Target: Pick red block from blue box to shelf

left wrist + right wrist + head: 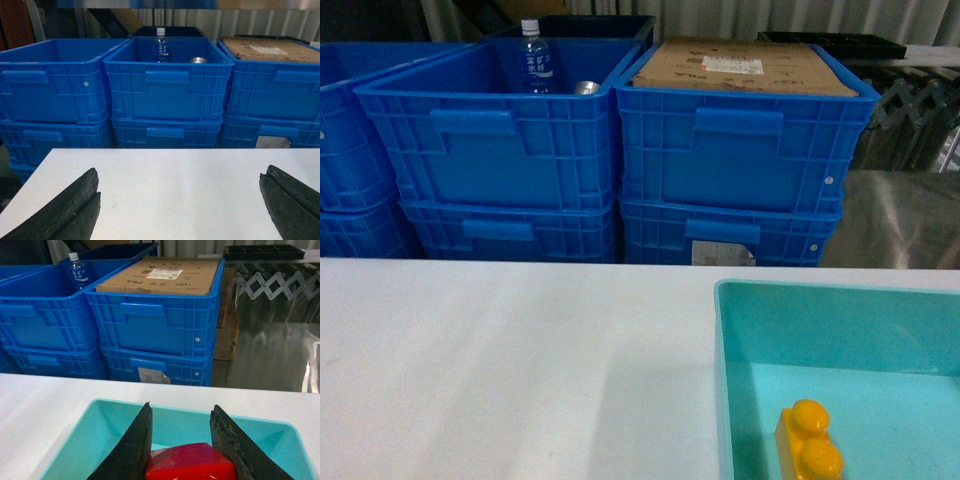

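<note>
In the right wrist view the red block (192,462) sits between my right gripper's (181,407) two black fingers, which press on its sides; the gripper is shut on it, held well up, with the light turquoise blue box (95,432) beyond and below. In the head view the blue box (820,330) stands at the table's front right, and neither gripper nor the red block shows there. My left gripper (178,180) hangs open over bare white table, nothing between its fingers. The shiny steel shelf (272,350) stands beyond the table at the right.
A yellow two-stud brick (808,442) lies in the blue box. Stacked dark blue crates (500,150) line the far side of the white table (500,360); one holds a water bottle (534,58), another a cardboard sheet (740,68).
</note>
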